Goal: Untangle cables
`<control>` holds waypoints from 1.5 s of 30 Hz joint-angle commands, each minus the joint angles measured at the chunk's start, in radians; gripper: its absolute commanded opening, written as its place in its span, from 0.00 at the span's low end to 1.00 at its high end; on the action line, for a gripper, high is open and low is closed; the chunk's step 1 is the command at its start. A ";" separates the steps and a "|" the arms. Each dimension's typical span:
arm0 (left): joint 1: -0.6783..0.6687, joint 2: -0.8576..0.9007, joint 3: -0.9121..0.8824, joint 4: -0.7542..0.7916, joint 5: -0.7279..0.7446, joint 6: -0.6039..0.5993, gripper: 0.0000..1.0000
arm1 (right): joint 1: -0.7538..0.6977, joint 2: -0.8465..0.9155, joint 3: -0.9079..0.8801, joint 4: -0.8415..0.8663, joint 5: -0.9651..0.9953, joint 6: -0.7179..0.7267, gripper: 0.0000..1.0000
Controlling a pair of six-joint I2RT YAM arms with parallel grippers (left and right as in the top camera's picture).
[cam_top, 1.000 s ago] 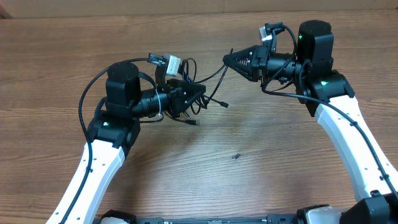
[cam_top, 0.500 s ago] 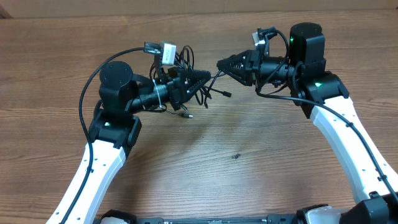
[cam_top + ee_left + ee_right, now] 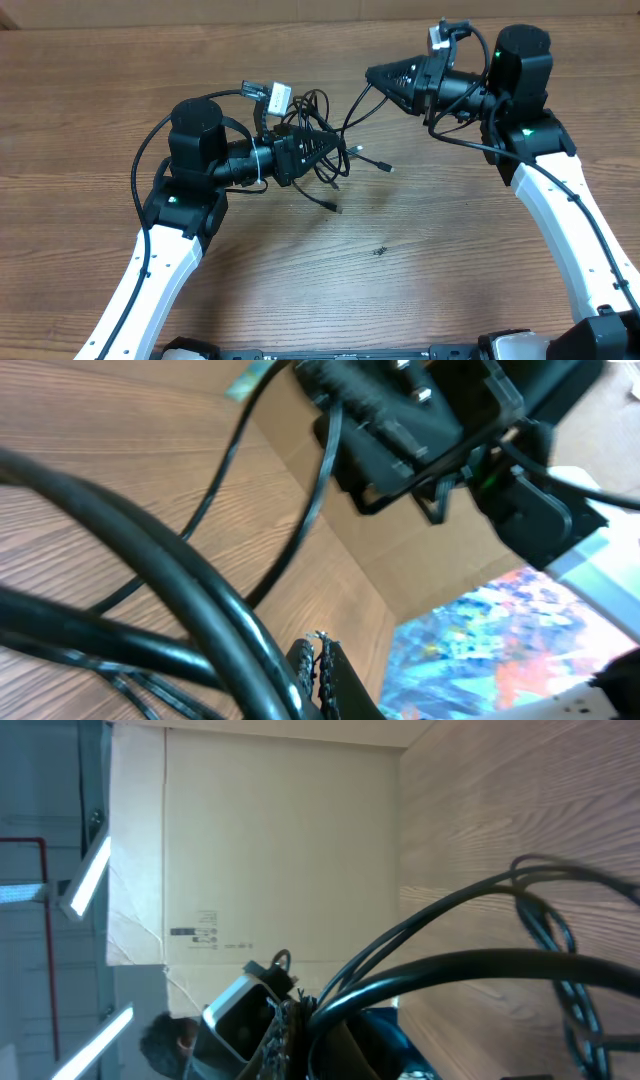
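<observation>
I hold both arms level above the counter [image 3: 420, 250], tips facing: my left tool [image 3: 332, 146] pinches the tangled cables [image 3: 345, 152], my right tool [image 3: 372, 74] pinches one strand stretched up from them.

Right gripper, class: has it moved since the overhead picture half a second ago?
Yes. The right gripper, holding cables, moved toward the table's far edge, away from the dark speck.

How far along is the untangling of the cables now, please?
Done: almost nothing; the cables form one looped bundle, with plug ends sticking out. In hand: the left fingers are shut on the bundle, the right fingers on one strand running up from it. Left: separating every cable.
</observation>
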 commanded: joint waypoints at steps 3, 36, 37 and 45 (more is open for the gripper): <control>-0.020 -0.018 0.010 0.043 -0.036 0.019 0.04 | 0.000 -0.002 0.028 0.009 -0.016 0.069 0.04; -0.117 -0.018 0.010 0.487 -0.216 -0.274 0.04 | 0.060 -0.002 0.027 -0.286 -0.009 -0.340 0.96; -0.117 -0.018 0.010 0.496 -0.216 -0.274 0.04 | 0.060 -0.002 0.027 -0.290 -0.008 -0.348 1.00; -0.061 -0.018 0.010 0.476 -0.189 -0.274 0.04 | 0.011 -0.002 0.027 -0.281 -0.006 -0.350 1.00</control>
